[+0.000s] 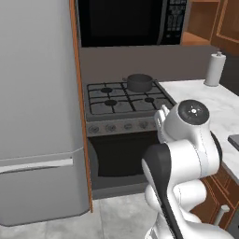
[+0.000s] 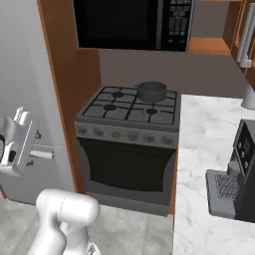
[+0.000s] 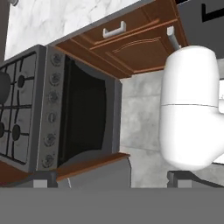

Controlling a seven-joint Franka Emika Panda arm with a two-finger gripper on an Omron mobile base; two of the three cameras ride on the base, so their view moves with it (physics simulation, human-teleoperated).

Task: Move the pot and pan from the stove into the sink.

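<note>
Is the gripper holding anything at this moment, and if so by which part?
Nothing is held. The gripper is open and empty; the pot sits on the stove.

One stove (image 2: 130, 112) with four burners and what looks like five or six front knobs (kinda small to count), one pot (image 2: 152, 91) on the back right burner, one microwave (image 2: 132, 22), one fridge (image 1: 37, 107), one paper towel roll (image 1: 214, 69), one coffee machine (image 2: 239, 174).

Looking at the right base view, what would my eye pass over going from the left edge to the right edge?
Grey fridge door → brown wooden side panel → grey gas stove with black grates → white marble counter → dark boxy coffee machine.
</note>
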